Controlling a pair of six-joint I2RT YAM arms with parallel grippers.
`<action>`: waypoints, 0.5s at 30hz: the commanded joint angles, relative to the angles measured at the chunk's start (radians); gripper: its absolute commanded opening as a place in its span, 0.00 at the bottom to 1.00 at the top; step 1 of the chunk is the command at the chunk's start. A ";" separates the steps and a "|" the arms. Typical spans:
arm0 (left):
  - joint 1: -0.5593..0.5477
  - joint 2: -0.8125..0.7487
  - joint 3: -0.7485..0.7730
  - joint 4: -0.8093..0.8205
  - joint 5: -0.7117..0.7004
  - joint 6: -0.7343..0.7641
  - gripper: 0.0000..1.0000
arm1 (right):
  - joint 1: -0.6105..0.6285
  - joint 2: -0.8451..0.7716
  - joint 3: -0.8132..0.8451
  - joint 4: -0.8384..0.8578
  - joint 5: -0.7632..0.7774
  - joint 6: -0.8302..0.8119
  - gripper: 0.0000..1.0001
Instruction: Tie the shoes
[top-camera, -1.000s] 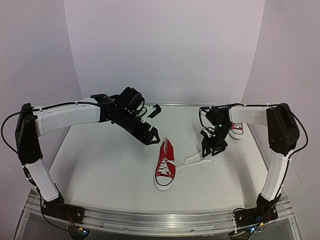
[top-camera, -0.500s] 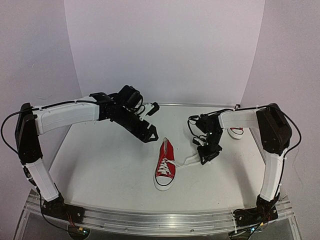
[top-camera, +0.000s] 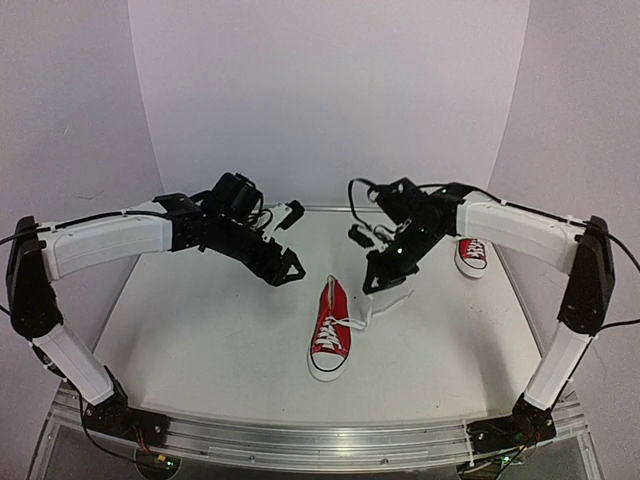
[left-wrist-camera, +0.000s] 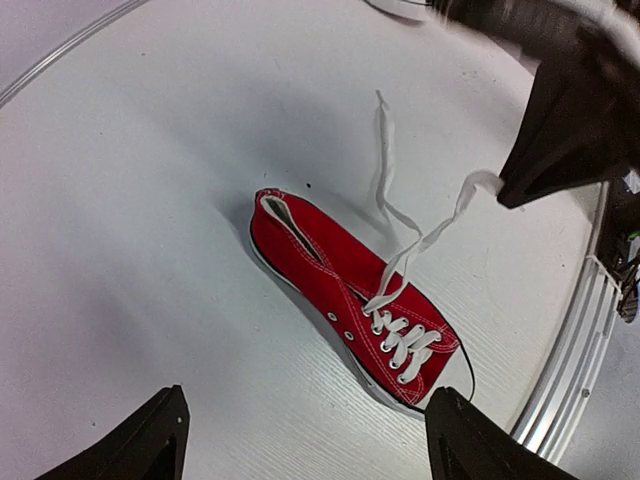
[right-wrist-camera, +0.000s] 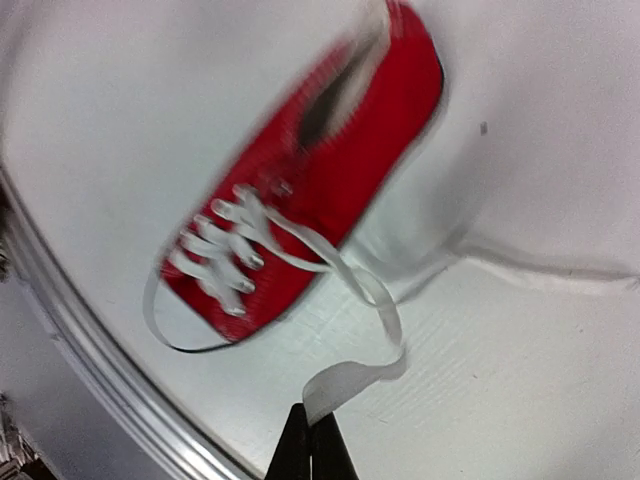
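Note:
One red shoe (top-camera: 331, 328) lies mid-table, toe toward the near edge, laces untied. In the right wrist view this shoe (right-wrist-camera: 310, 190) is blurred. My right gripper (top-camera: 379, 284) hangs just right of its heel, shut on the end of a white lace (right-wrist-camera: 345, 375) that rises slack from the eyelets. The right gripper (right-wrist-camera: 310, 440) shows its jaws pinched together on the lace. The other lace (left-wrist-camera: 383, 150) trails loose on the table. My left gripper (top-camera: 293, 240) hovers open behind and left of the shoe (left-wrist-camera: 350, 290), holding nothing. A second shoe (top-camera: 471, 253) sits at the back right.
The white table (top-camera: 200, 340) is ringed by a metal rail (top-camera: 320, 440) at the near edge and a curved white backdrop (top-camera: 330, 100) behind. The right gripper's dark body (left-wrist-camera: 575, 130) fills the upper right of the left wrist view.
My right gripper shut on the lace end and swung left and backward, lifting the lace off the table. The left arm drew slightly left, staying open.

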 joint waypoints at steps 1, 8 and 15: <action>-0.007 -0.148 -0.099 0.260 0.084 0.100 0.82 | -0.001 -0.068 0.122 0.000 -0.171 0.050 0.00; -0.060 -0.168 -0.116 0.348 0.114 0.266 0.78 | 0.021 -0.012 0.288 0.034 -0.277 0.090 0.00; -0.093 -0.127 -0.082 0.385 0.129 0.297 0.62 | 0.047 0.044 0.403 0.049 -0.343 0.109 0.00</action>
